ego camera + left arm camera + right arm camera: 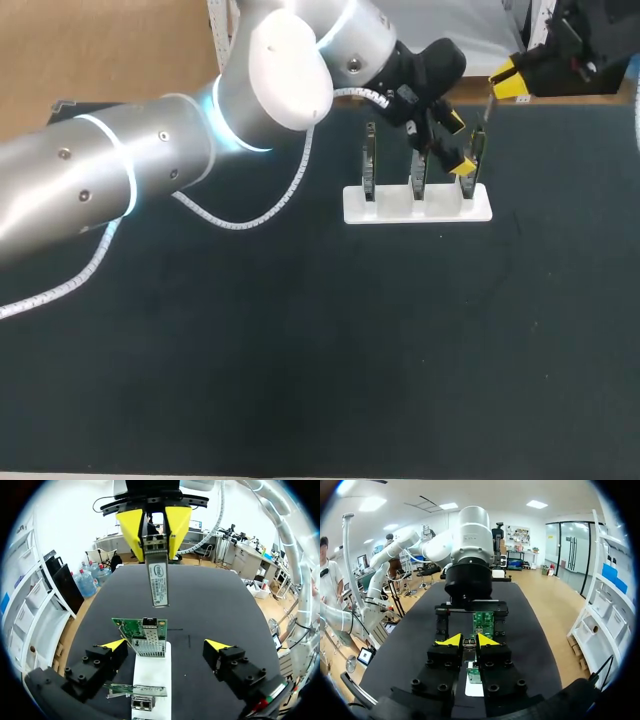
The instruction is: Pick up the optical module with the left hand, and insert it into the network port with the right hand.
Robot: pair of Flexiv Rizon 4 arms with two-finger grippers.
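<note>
Black table (300, 350) — optical module (158, 582) between right fingers (131, 527)

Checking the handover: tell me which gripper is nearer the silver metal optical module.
Right. The right gripper is shut on the silver metal optical module. The left gripper is open and apart from it, with a green circuit card between its fingers.

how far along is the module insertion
Pickup and handover look done: the left end effector is open, straddling the network card. In hand: the right end effector grips the optical module, held apart from the card's network port. Left: inserting it into that port.
</note>
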